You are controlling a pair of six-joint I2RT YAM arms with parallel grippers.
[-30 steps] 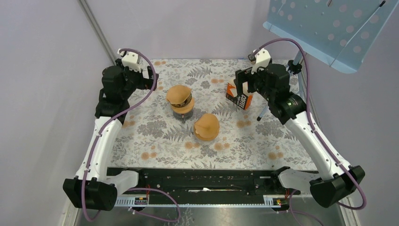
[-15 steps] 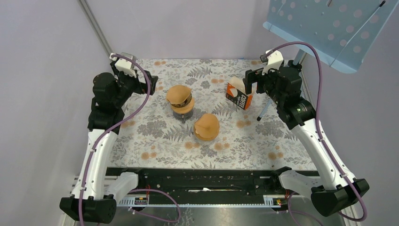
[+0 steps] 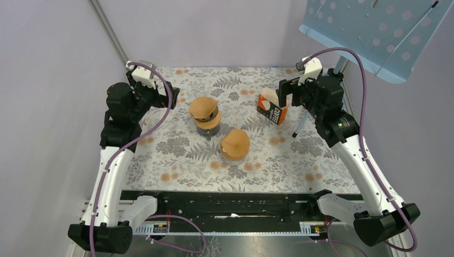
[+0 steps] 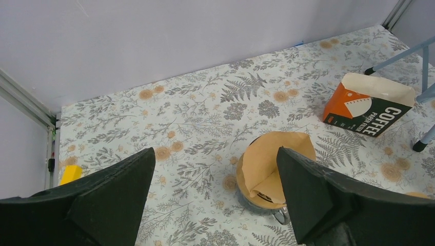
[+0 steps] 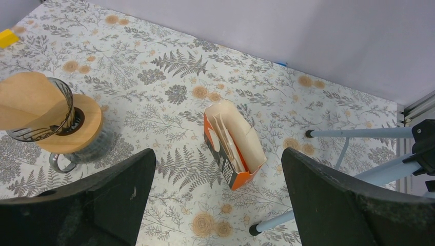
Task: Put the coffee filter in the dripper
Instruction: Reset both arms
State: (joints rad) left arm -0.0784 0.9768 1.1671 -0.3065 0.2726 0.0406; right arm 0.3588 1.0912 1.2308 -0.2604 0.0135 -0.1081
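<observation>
Retreated, left tool [image 4: 214,154] and right tool [image 5: 218,154] hang released; creased brown filter [image 4: 267,164] lines dripper [image 5: 84,130].

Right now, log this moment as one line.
left jaws open, empty | right jaws open, empty | coffee filter in dripper | task looks done

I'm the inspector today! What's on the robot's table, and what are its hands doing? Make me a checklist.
Surface: flowery cloth, lying flat, no spills seen.
Job's things: brown paper filter sits in the dripper; filter box stands open, apart from it.
Clutter: second round brown thing, cannot tell what; small yellow block at the cloth's edge; stand legs.
Grippers: left gripper and right gripper both open, holding nothing.
Cables: purple cables loop off each arm, clear of the table things.
Surroundings: plain walls; blue panel with holes.
</observation>
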